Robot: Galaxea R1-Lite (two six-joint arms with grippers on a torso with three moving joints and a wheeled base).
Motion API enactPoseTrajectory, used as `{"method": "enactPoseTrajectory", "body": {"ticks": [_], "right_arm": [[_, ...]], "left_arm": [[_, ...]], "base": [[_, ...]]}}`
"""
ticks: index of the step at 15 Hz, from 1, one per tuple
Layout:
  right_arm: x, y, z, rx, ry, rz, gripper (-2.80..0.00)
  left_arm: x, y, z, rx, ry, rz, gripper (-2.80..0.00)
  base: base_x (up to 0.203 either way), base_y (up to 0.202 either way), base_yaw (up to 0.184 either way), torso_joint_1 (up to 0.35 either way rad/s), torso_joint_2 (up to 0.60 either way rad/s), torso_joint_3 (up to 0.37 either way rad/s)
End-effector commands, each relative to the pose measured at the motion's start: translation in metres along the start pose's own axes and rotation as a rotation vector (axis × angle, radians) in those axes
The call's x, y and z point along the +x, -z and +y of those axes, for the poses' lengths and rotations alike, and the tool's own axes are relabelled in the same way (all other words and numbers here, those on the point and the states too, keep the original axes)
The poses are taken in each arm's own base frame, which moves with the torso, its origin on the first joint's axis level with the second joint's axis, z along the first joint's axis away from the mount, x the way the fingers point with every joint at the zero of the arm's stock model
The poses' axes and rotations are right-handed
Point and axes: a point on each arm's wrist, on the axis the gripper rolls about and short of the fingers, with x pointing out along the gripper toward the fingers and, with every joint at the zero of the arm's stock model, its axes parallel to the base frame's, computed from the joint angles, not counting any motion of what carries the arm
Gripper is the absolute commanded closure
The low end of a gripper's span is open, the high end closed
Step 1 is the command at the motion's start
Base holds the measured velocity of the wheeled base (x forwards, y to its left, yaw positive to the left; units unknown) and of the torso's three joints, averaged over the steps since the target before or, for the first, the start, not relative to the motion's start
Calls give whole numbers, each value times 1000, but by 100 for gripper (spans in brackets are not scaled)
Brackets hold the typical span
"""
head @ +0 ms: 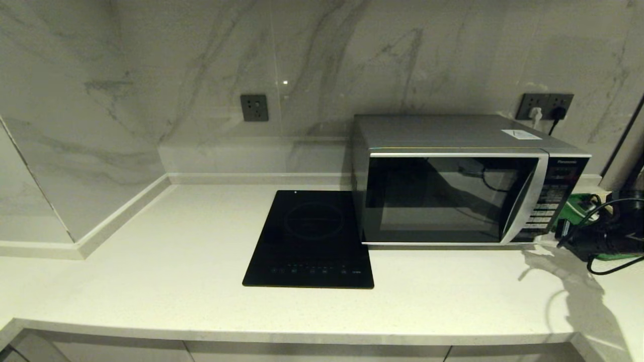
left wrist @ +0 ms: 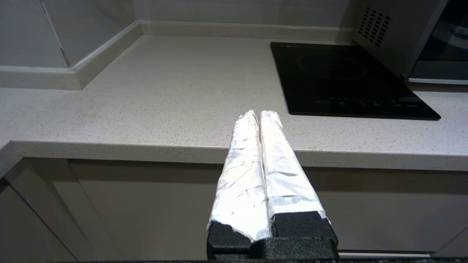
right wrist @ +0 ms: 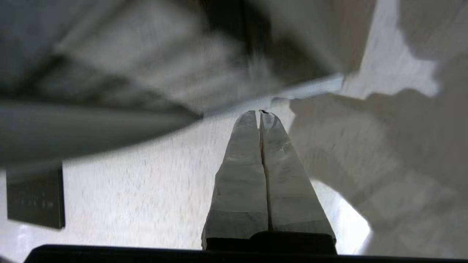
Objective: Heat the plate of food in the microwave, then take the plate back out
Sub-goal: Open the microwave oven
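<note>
The silver-grey microwave [head: 453, 191] stands on the counter at the right with its dark glass door closed. Its vented side [left wrist: 380, 33] shows in the left wrist view. The plate of food is out of view in every view. My right arm [head: 611, 234] is at the far right edge, beside the microwave's button panel [head: 551, 201]. Its gripper [right wrist: 261, 113] is shut on nothing, over the pale counter. My left gripper [left wrist: 259, 114] is shut and empty, hanging just off the counter's front edge, left of the cooktop.
A flat black induction cooktop [head: 312, 239] lies left of the microwave, touching its side. Something green [head: 578, 208] sits right of the microwave. Wall sockets [head: 546, 105] are behind it. A marble wall step [head: 121, 211] bounds the counter on the left.
</note>
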Motion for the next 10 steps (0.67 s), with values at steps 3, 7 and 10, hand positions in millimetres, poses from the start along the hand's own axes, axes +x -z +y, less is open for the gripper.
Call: {"method": "enactPoseTrajectory", "body": {"ticks": [3,7,10], "right_arm": [[-45,34,1,13,37,73,0],[-110,54,0,-4,88,36,0],[-157,39,18,-76,121,-22,0]], "left_arm": [[0,0,0,-1,0,0,0],[0,0,0,-1,0,0,0],[0,0,0,-1,-1,0,0]], "base": [[0,0,0,0,0,0],[0,0,0,0,0,0],[0,0,0,0,0,0]]}}
